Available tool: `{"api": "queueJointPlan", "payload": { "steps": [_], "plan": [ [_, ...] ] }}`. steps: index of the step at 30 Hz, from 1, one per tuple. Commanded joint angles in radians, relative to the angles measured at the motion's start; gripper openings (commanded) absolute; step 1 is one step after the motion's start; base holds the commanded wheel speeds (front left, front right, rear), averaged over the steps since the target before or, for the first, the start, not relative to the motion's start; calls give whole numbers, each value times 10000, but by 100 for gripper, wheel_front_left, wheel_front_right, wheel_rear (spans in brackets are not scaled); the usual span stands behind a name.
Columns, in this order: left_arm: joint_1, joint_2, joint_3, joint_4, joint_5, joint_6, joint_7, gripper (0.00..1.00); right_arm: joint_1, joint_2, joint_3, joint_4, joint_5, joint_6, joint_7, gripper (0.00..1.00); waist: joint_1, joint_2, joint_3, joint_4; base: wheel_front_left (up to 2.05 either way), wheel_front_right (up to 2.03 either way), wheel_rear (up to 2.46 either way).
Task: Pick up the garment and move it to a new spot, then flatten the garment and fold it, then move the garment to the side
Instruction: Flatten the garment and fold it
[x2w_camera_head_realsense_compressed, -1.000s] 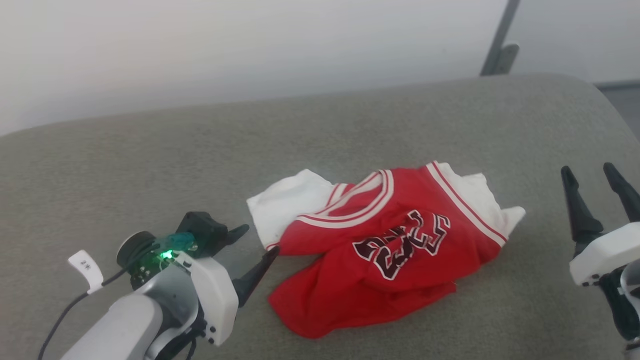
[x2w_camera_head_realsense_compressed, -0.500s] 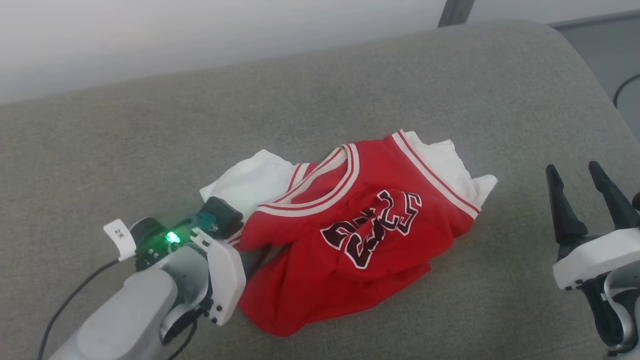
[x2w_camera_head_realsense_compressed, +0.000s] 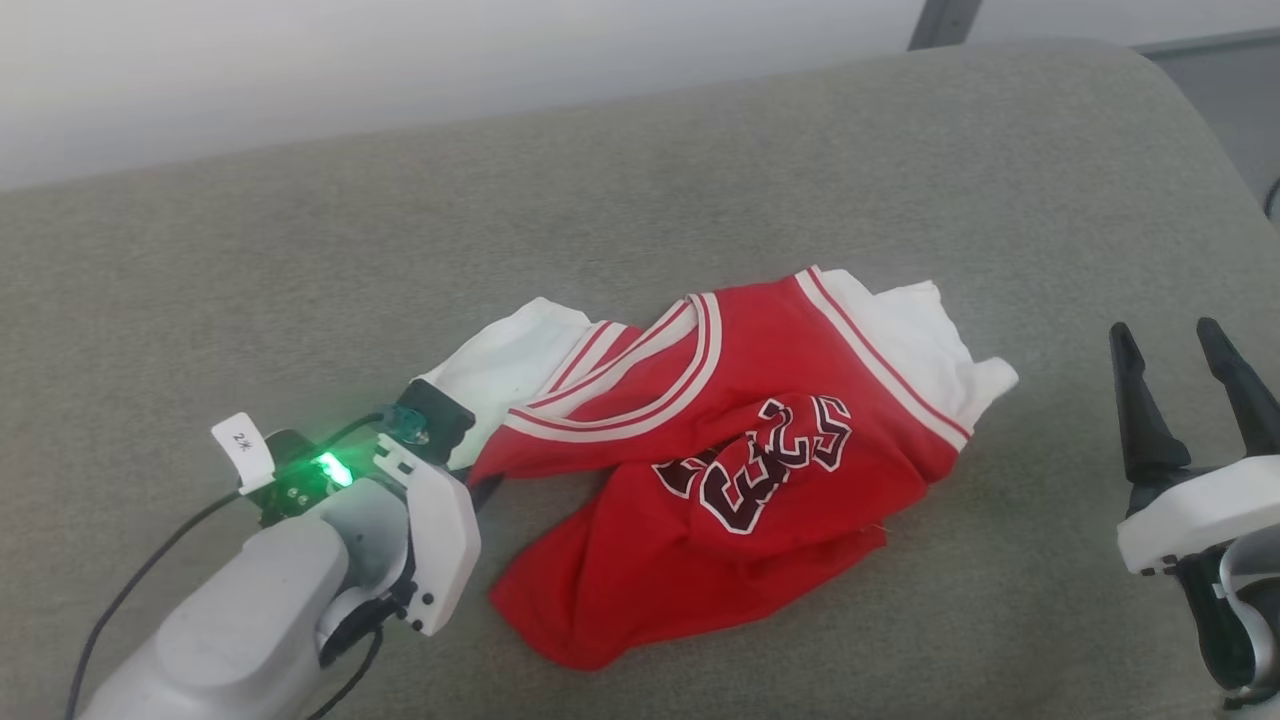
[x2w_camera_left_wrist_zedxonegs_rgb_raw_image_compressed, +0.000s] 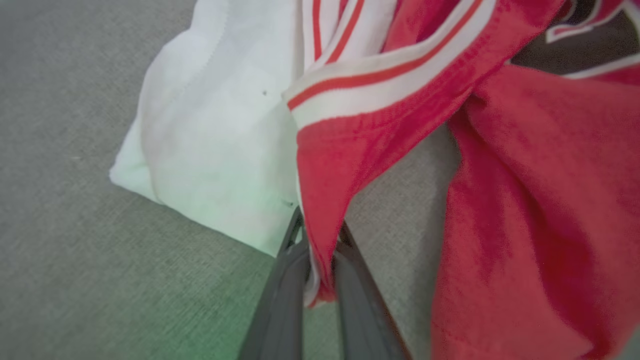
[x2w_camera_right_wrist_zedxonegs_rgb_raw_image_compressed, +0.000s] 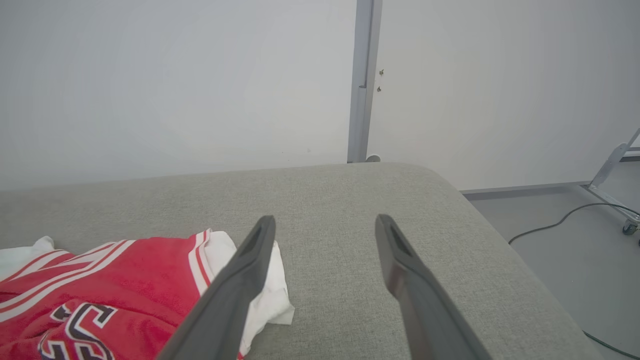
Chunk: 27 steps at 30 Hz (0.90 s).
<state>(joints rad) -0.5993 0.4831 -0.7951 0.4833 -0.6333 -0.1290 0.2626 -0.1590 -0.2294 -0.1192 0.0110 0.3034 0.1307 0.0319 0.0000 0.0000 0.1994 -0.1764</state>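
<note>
On grey fabric (x2w_camera_head_realsense_compressed: 700, 180), left end effector (x2w_camera_left_wrist_zedxonegs_rgb_raw_image_compressed: 320, 240) pinches the rumpled red-and-white garment (x2w_camera_head_realsense_compressed: 760, 400) — right end effector (x2w_camera_head_realsense_compressed: 1163, 330) gapes.

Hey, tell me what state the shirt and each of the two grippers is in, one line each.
garment: crumpled on the grey cushion, lettering up, not yet flattened or folded.
left gripper: shut on a red edge of the garment.
right gripper: open, holding nothing, beside the garment.

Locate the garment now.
In the head view the garment lies crumpled on the grey cushion, its left edge pinched by the left gripper, the open right gripper apart to its right.
</note>
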Motion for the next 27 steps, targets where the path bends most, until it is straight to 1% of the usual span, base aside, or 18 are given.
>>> {"api": "queueJointPlan", "payload": {
  "steps": [1,4,8,9,12,13,16,20,23,24,25,26,27],
  "plan": [
    [-78,108,-15,-32,-197,1,34,0,54,27,-35,9,-98,0,-60,100,0,0,-47,147,0,0,0],
    [70,350,23,-194,-245,32,152,0,126,35,-80,27,-169,0,-40,100,0,0,-124,337,0,0,0],
    [420,746,161,-639,-406,264,344,0,228,41,-148,-34,-228,0,41,100,0,0,-242,604,0,0,0],
    [634,1001,228,-979,-501,448,504,0,283,39,-170,-64,-256,0,74,100,0,0,-309,731,0,0,0],
    [1043,1424,347,-1577,-658,807,786,0,315,56,-194,-104,-280,0,112,100,0,0,-401,906,0,0,0],
    [1043,1424,347,-1577,-658,807,786,0,315,56,-194,-104,-280,0,112,100,0,0,-401,906,0,0,0],
    [1469,1827,466,-2320,-837,1121,1008,0,380,75,-213,-136,-296,0,144,100,0,0,-472,1061,0,0,0],
    [1953,2145,605,-3046,-1052,1494,1206,0,469,108,-205,-121,-331,0,168,100,0,0,-560,1246,0,0,0],
    [2169,2210,632,-3357,-1155,1651,1273,0,465,121,-137,-63,-372,0,174,100,0,0,-644,1345,0,0,0],
    [2209,2187,661,-3427,-1189,1704,1226,5,461,117,-117,-41,-376,0,180,100,0,0,-675,1371,0,0,0],
    [2261,2170,652,-3469,-1208,1717,1215,22,454,120,-88,-17,-379,0,189,100,0,0,-706,1388,0,0,0],
    [2302,2158,623,-3497,-1201,1723,1192,45,452,121,-65,7,-379,0,194,100,0,0,-745,1403,0,0,0],
    [2319,2127,615,-3540,-1206,1698,1120,82,452,115,-40,19,-381,0,197,100,0,0,-776,1412,0,0,0]
  ]
}}
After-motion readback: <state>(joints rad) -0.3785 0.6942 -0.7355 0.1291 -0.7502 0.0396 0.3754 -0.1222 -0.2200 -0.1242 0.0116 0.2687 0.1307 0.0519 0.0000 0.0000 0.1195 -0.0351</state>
